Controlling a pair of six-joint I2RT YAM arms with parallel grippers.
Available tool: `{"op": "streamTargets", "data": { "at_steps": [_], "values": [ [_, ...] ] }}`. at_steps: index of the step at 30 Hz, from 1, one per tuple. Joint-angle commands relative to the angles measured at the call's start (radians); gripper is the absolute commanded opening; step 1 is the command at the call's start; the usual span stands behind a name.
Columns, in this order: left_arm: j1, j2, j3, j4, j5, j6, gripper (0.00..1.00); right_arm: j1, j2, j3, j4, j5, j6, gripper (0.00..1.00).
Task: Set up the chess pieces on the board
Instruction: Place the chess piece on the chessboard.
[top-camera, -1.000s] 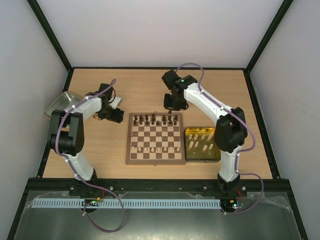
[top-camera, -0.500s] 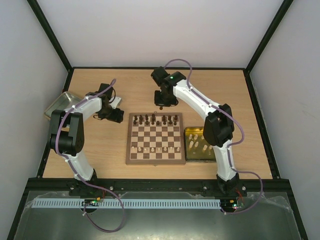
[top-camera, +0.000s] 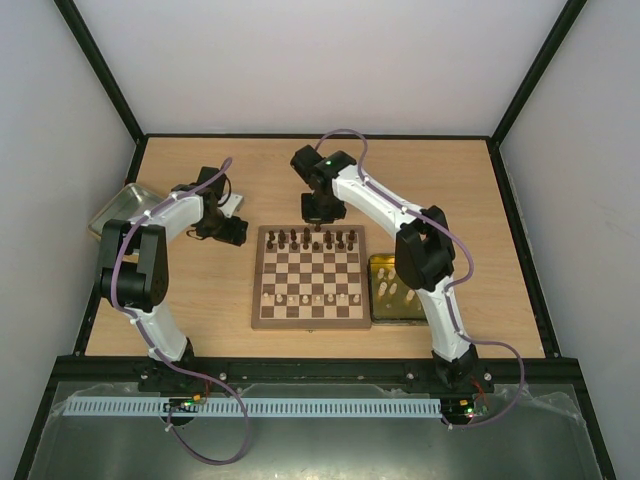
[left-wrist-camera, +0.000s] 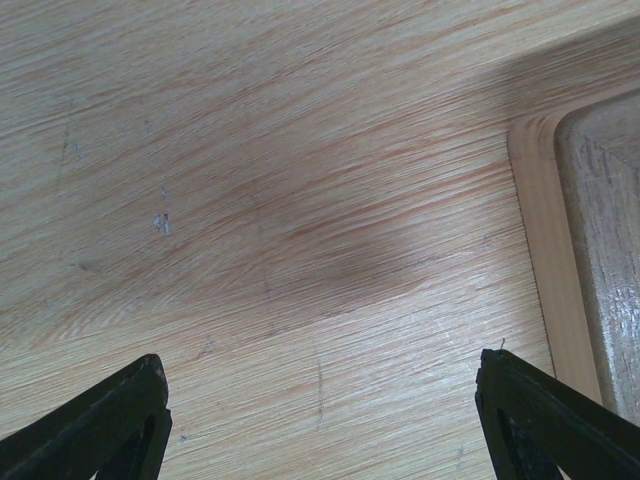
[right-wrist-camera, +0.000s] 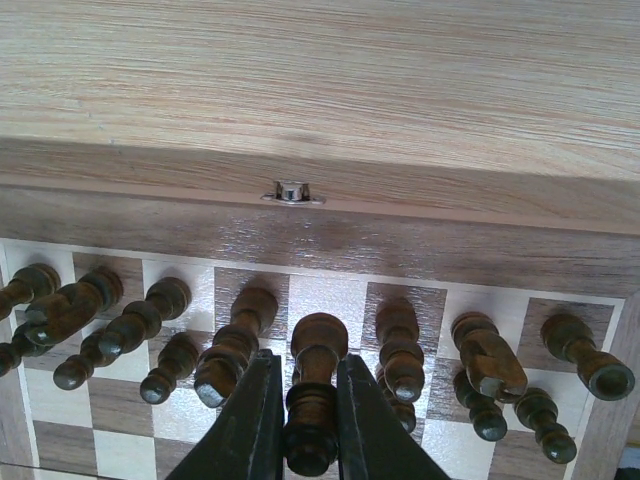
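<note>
Your right claw (right-wrist-camera: 308, 445) is clamped on one dark piece (right-wrist-camera: 318, 340). Its fingers (right-wrist-camera: 250, 420) pinch it from both sides, so it hangs over the far rank of the board (right-wrist-camera: 420, 240). The narrow grip makes sense, since that rank is packed. Top view puts the claw at the board's far edge, about mid-file, where the other dark pieces (top-camera: 290, 238) stand in two rows. From the wrist view I judge the piece is aimed at the light square between two tall neighbours. Both stand just beside the fingers, so they are your main obstruction going down and when you spread the claw. I can't tell whether the base touches the square yet. The small metal latch (right-wrist-camera: 292, 193) on the board's far rim is beyond the fingers, not in the way. Cream pieces (top-camera: 305, 298) hold one row on the near side. More cream ones lie in the gold tray (top-camera: 385, 319) just beside the board's right edge, partly hidden by the right arm. Your left claw (left-wrist-camera: 320, 375) stands wide apart, holding nothing, low over bare bench (left-wrist-camera: 250, 150) left of the board, next to a rimmed edge I can't identify. Parked there, it is out of the right arm's way. The silver tray (top-camera: 120, 205) sits at the far left, well apart from the board.
</note>
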Motion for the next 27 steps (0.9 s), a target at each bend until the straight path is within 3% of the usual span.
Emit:
{"op": "streamTargets", "data": {
  "at_steps": [1,27],
  "values": [
    [0.006,0.013,0.008,-0.013,0.008,0.005,0.84,0.006,0.016,0.011,-0.038,0.006,-0.014,0.02],
    [0.007,0.030,0.016,-0.014,0.008,0.008,0.84,0.007,0.058,-0.023,-0.003,-0.017,-0.023,0.04]
  ]
}}
